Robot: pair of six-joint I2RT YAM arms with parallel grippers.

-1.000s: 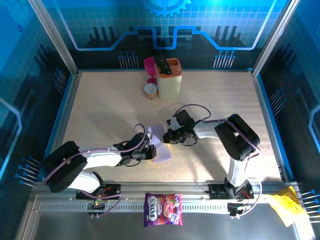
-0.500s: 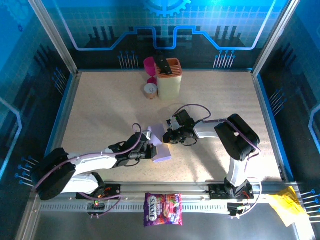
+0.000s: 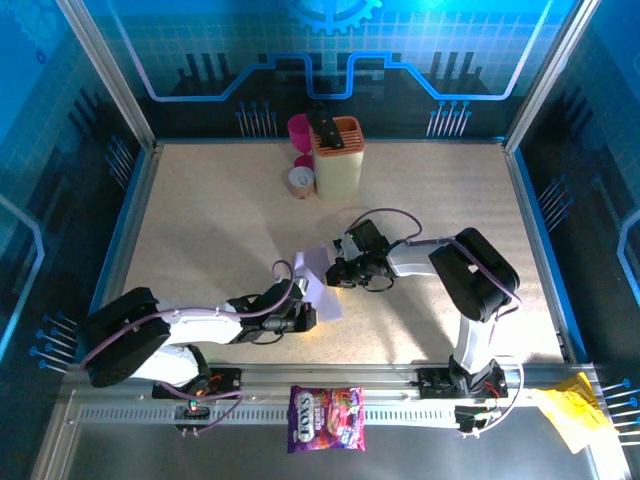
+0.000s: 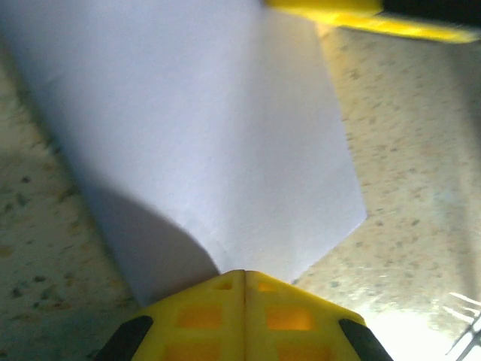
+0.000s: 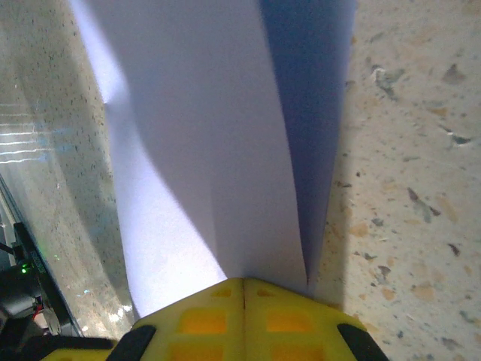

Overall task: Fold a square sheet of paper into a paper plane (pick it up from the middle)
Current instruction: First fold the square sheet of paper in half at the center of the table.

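The pale lilac sheet of paper (image 3: 318, 282) lies folded lengthwise on the speckled table, between my two grippers. My left gripper (image 3: 306, 316) is at its near end and shut on the paper's edge (image 4: 218, 143); the yellow jaws nearly meet at the left gripper (image 4: 244, 272). My right gripper (image 3: 336, 274) is at the far right side, also shut on the paper (image 5: 203, 143), whose folded layers run away from the right gripper (image 5: 244, 280). The right gripper's yellow finger (image 4: 353, 13) shows at the top of the left wrist view.
A yellow holder (image 3: 338, 158), a pink cup (image 3: 299, 129) and a small round tin (image 3: 299, 181) stand at the back centre. The sweets bag (image 3: 326, 418) and yellow crumpled paper (image 3: 568, 408) lie on the front rail.
My left gripper has slid toward the near edge along the paper, and its arm has swung lower. The right gripper has held its place.
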